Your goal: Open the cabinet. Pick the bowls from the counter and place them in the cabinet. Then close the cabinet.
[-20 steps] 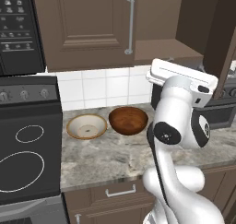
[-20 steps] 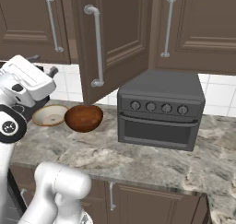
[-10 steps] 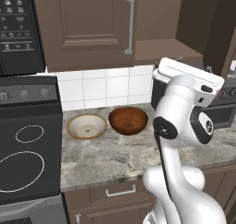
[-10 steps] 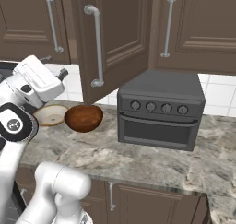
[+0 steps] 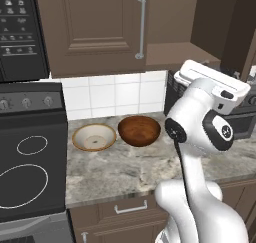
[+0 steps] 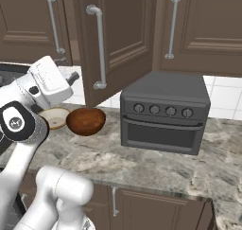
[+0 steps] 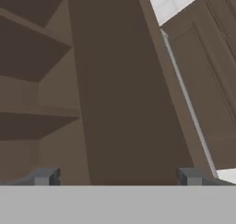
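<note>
- My pincer is spread wide, its two dark tips far apart and nothing between them.
- Looking along my hand, I face the cabinet: the inner face of its swung-out door is straight ahead, bare shelves are to one side of it, and the door's silver bar handle runs along its far edge.
- In the right base view that door stands ajar, angled out over the tabletop, with its long handle near its free edge.
- In the left base view the other cabinet door is closed, and the opened compartment shows beside it.
- The two bowls sit on the tabletop against the white tiled wall: the shallow tan-rimmed bowl with its cream inside, and the deeper reddish-brown bowl just beside it.
- Both bowls sit upright.
- A black toaster oven stands on the tabletop near the brown bowl.
- A black stovetop with white rings adjoins the tabletop's other end.
</note>
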